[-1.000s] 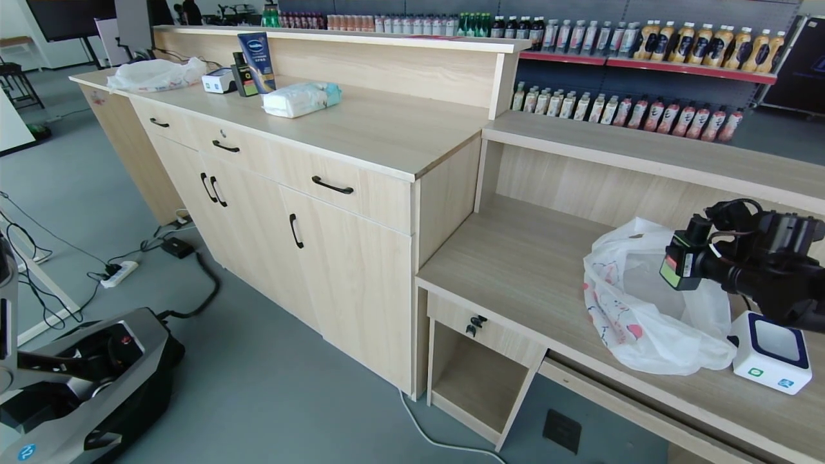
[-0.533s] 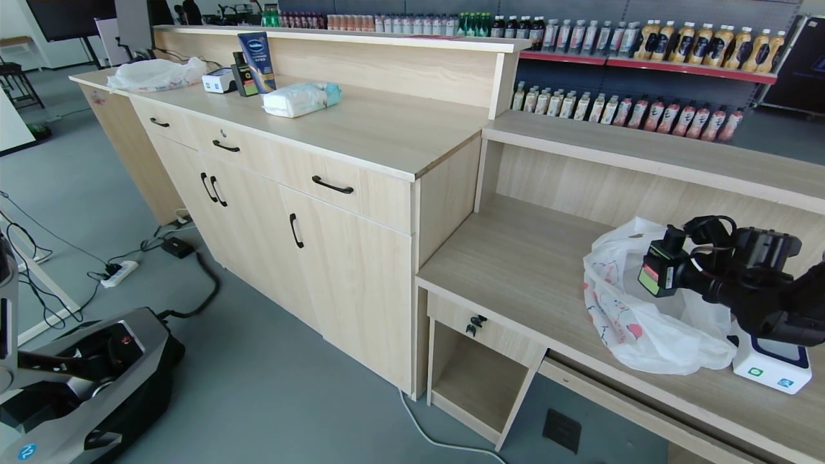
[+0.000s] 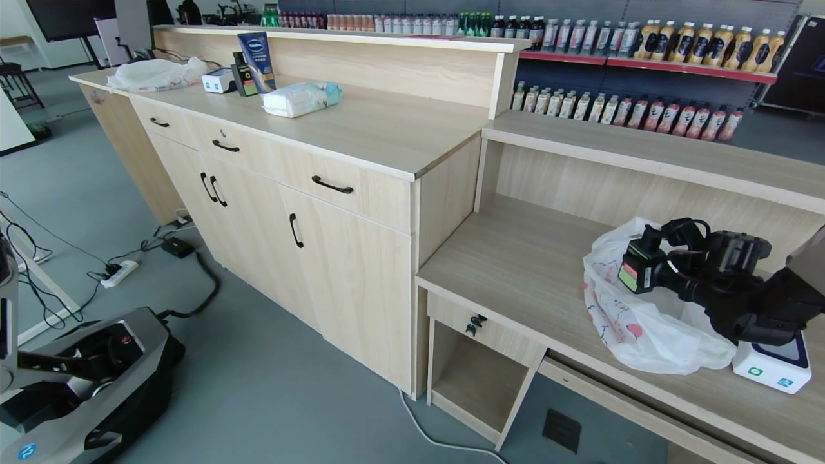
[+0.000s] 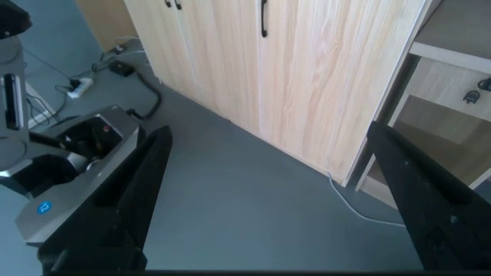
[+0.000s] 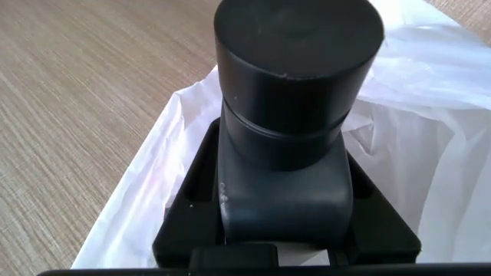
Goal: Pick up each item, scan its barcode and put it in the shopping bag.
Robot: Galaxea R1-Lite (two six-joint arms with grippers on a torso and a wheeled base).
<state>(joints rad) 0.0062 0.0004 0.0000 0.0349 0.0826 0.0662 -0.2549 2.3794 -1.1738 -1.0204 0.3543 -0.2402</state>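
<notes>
A low light-wood desk point(image 3: 515, 270) carries a crumpled white plastic shopping bag point(image 3: 644, 328) with red marks on its side. Just beside the bag sits a white box-shaped scanner point(image 3: 767, 374), partly hidden behind the right arm. A raised wooden back ledge point(image 3: 644, 154) closes the desk off behind the bag. A taller wooden counter with drawers and black handles point(image 3: 387, 129) walls it in on the robot's left. On that counter, well apart from the bag, stand a tall blue box point(image 3: 256, 61), a white pack of tissues point(image 3: 300, 98), a small white device point(image 3: 218, 80) and another crumpled white bag point(image 3: 155, 74). Rows of drink bottles point(image 3: 619, 109) line the shelves beyond. A broad stretch of desk top lies between the shopping bag and the counter's side panel, and the desk's front edge runs just below the bag. The right gripper point(image 3: 657, 270) hangs over the bag's open mouth with its fingers point(image 5: 192, 207) clamped on either side of a black bottle with a round black cap and a green and red label point(image 3: 637, 270). The bottle is above the bag's white plastic point(image 5: 430, 115) and off the desk. The left gripper point(image 4: 268, 136) hangs over the grey floor beside the cabinet doors, its fingers point(image 4: 146, 184) spread wide with nothing between them.
</notes>
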